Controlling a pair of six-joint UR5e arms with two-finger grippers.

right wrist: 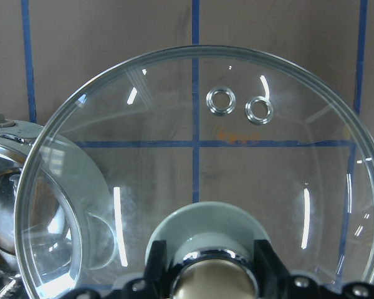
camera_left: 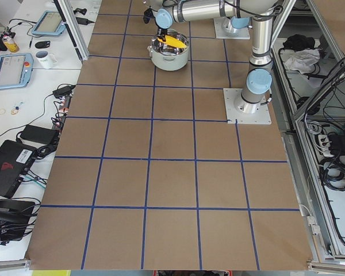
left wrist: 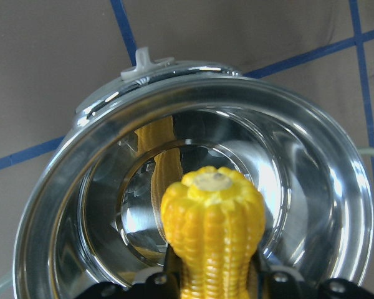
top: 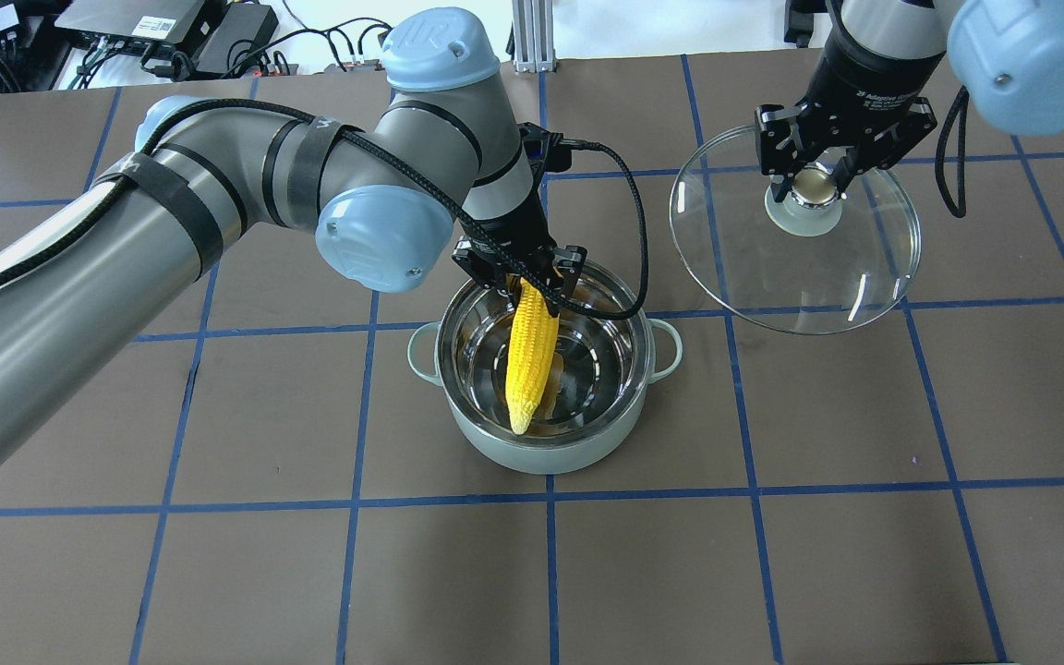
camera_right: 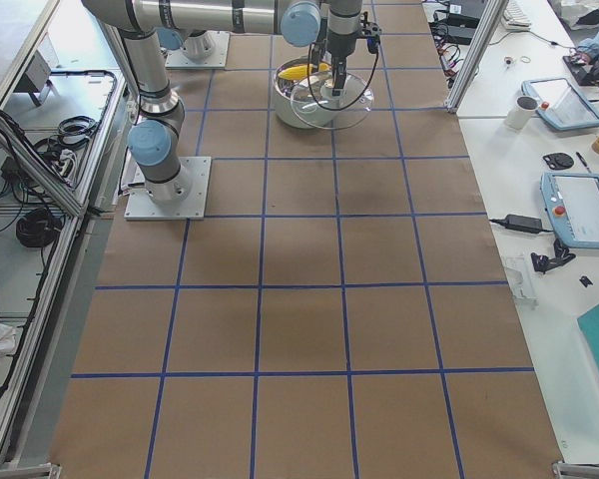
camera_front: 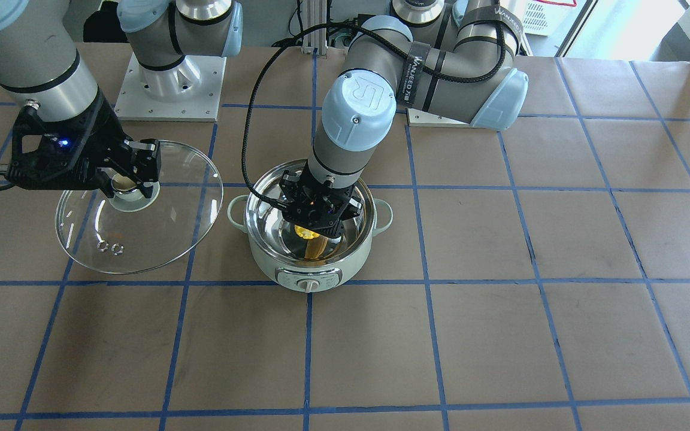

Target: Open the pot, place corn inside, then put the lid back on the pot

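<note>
While left gripper (top: 525, 286) grips corn (top: 532, 356), strap (camera_front: 420, 81) (black) reads "WANJEED".

The pot (top: 541, 457) stands on the apparently paper-covered, blue-gridded table (top: 772, 573).

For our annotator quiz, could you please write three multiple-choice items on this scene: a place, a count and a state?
1. Where is the corn? A) lying on a plate B) in the left gripper, tip pointing into the open pot C) on the floor
2. How many vent holes has the lid? A) none B) four C) two
3. What state is the right gripper in? A) shut on the lid B) open and empty C) out of view

1 B: its thick end is clamped above the pot. 2 C: two rings show in the glass. 3 A: the lid hangs about level from it.
</note>
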